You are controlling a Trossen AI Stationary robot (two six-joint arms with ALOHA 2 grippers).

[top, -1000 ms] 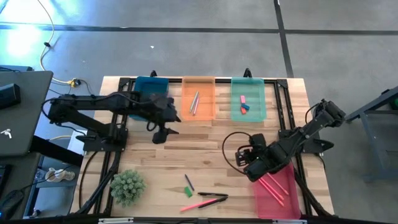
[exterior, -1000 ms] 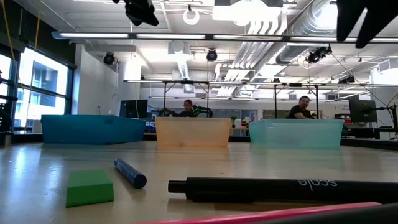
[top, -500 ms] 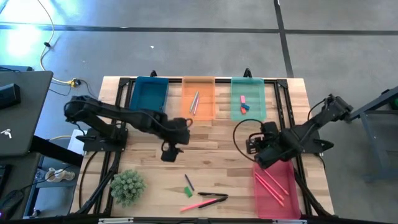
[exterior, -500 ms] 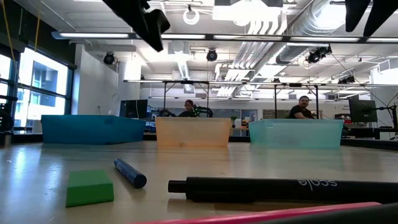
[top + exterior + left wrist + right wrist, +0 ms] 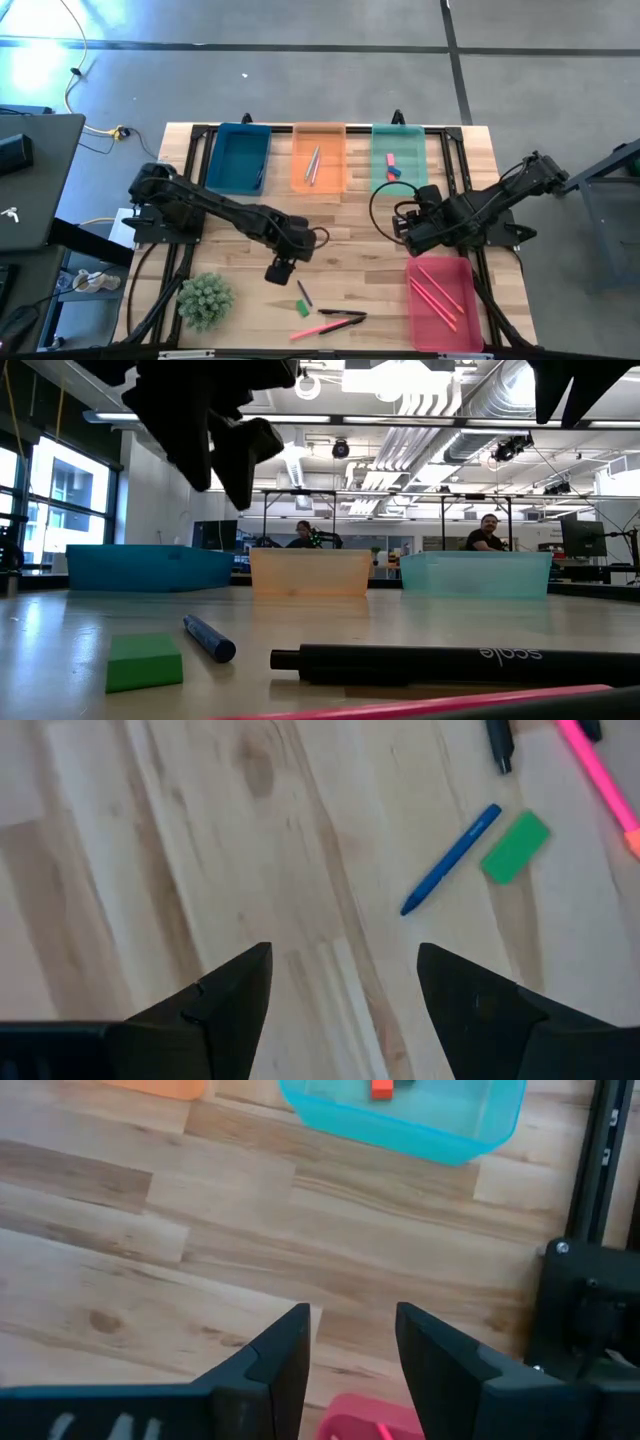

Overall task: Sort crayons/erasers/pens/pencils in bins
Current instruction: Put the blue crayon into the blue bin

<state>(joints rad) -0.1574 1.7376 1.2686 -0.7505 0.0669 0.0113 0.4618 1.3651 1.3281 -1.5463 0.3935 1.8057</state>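
A green eraser (image 5: 515, 847) and a blue stick (image 5: 450, 860) lie flat on the wooden table near its front edge, beside a black pen (image 5: 345, 316) and a pink stick (image 5: 325, 327). My left gripper (image 5: 343, 960) is open and empty above the table, just to the far left of them (image 5: 280, 270). My right gripper (image 5: 350, 1320) is open and empty over the table between the green bin (image 5: 399, 158) and the red-pink bin (image 5: 440, 300). The blue bin (image 5: 240, 158) and the orange bin (image 5: 319, 158) stand along the far edge.
The green bin holds small erasers (image 5: 392, 172). The orange bin holds thin sticks (image 5: 313, 165). The red-pink bin holds pink sticks (image 5: 438, 295). A green spiky plant (image 5: 205, 300) stands at the front left. Black frame rails (image 5: 600, 1170) run along the table's sides.
My left gripper has gone toward the table's near edge and to the right, and down toward the green eraser and the blue stick. My right gripper has gone from the red-pink bin toward the far edge, toward the green bin.
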